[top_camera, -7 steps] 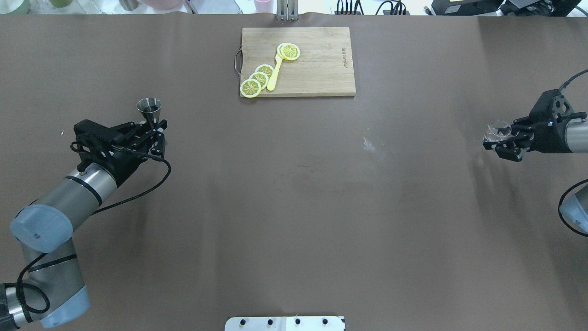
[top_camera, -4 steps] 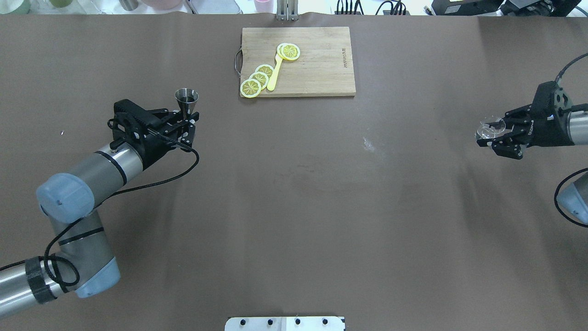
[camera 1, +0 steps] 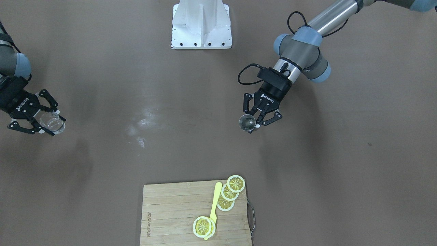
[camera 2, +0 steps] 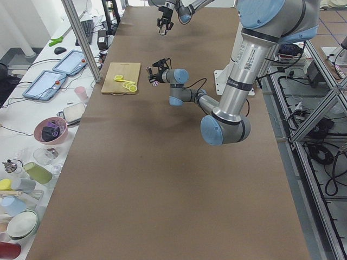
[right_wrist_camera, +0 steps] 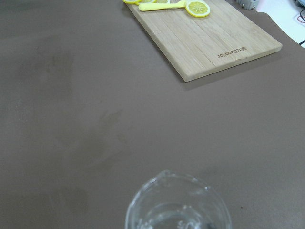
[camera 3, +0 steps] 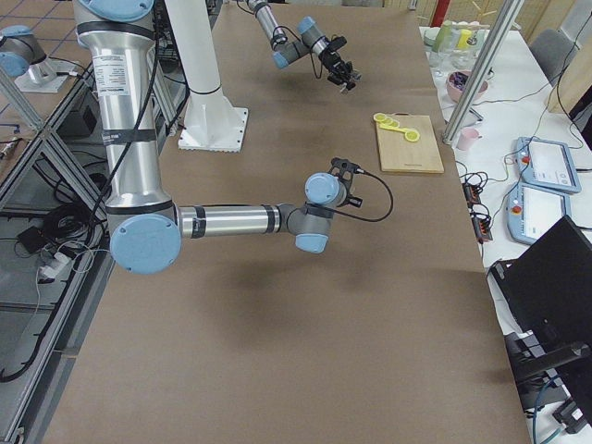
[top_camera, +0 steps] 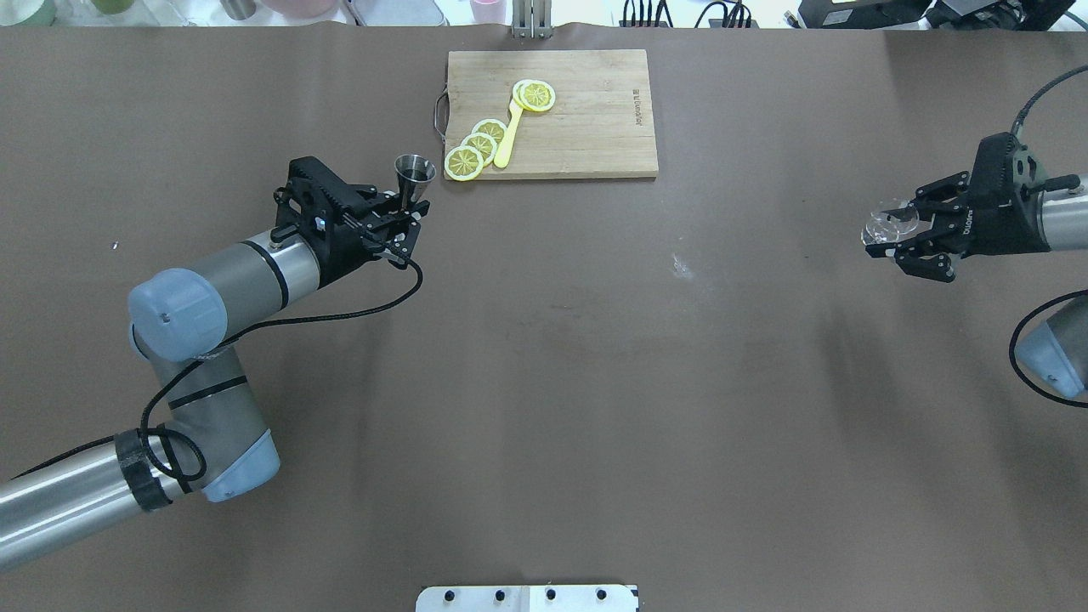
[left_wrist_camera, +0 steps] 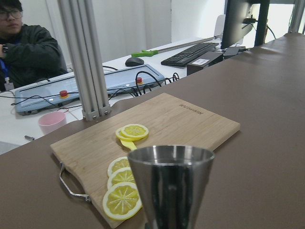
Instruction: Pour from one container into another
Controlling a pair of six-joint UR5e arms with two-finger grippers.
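Two-arm pouring task, approach phase. The left gripper [top_camera: 407,214] is clamped on the waist of the steel jigger [top_camera: 415,175], which is held upright above the table [top_camera: 544,382]. Over the last second the jigger has been carried from well out on the robot's left to just beside the near left corner of the cutting board [top_camera: 586,119], close to the lemon slices [top_camera: 464,162]. The right gripper [top_camera: 906,235] is closed around the glass cup [top_camera: 884,228], mouth up. It has been brought only slightly toward the board and is still well apart from it on the robot's right.

The two containers are judged to be converging. No tilt is seen, so pouring has not begun, and a wide gap is left to be closed. Whether the jigger holds anything cannot be told.

The table is covered in a matt brown sheet, marked by a pale smudge [top_camera: 682,268] near the board's right corner. Beyond the board's far edge an aluminium post [left_wrist_camera: 86,62], a pink cup [left_wrist_camera: 51,122], a keyboard [left_wrist_camera: 190,53] and a seated person [left_wrist_camera: 28,47] are seen.
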